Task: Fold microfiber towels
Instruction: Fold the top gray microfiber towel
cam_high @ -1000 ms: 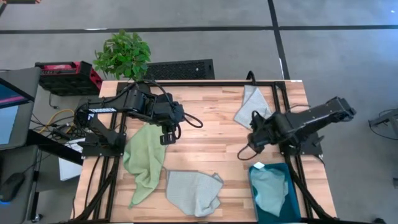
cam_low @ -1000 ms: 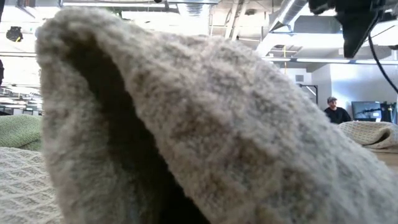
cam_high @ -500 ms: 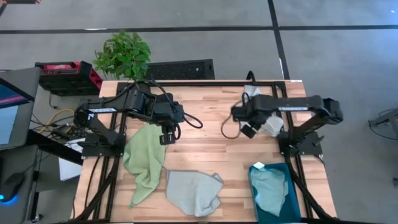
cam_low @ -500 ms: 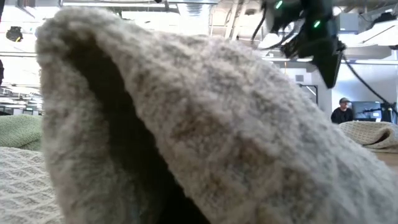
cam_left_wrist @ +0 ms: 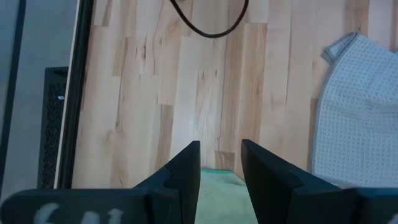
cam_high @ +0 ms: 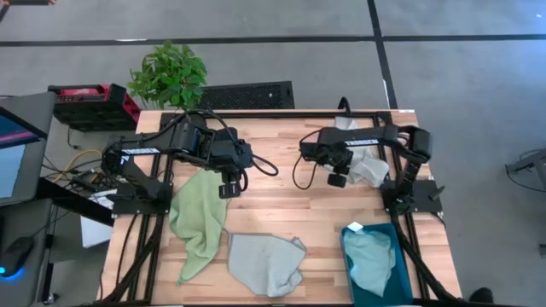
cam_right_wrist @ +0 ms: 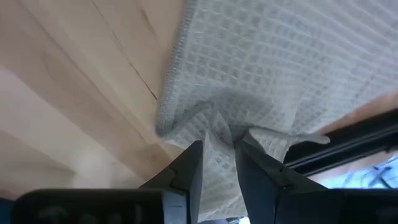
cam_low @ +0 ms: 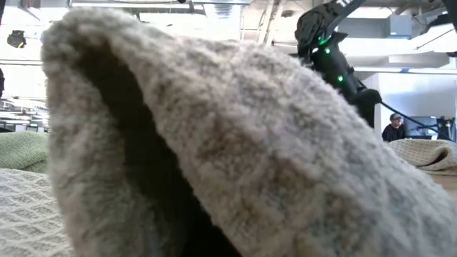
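At the desk's (cam_high: 281, 192) two o'clock, the right gripper (cam_right_wrist: 216, 149) hovers open and empty just above a bunched fold of the soft, limp grey-blue waffle towel (cam_right_wrist: 273, 68), best gripped at a hemmed corner, while the left gripper's (cam_left_wrist: 221, 163) jaws hang slightly parted and empty above the green towel (cam_high: 198, 220).
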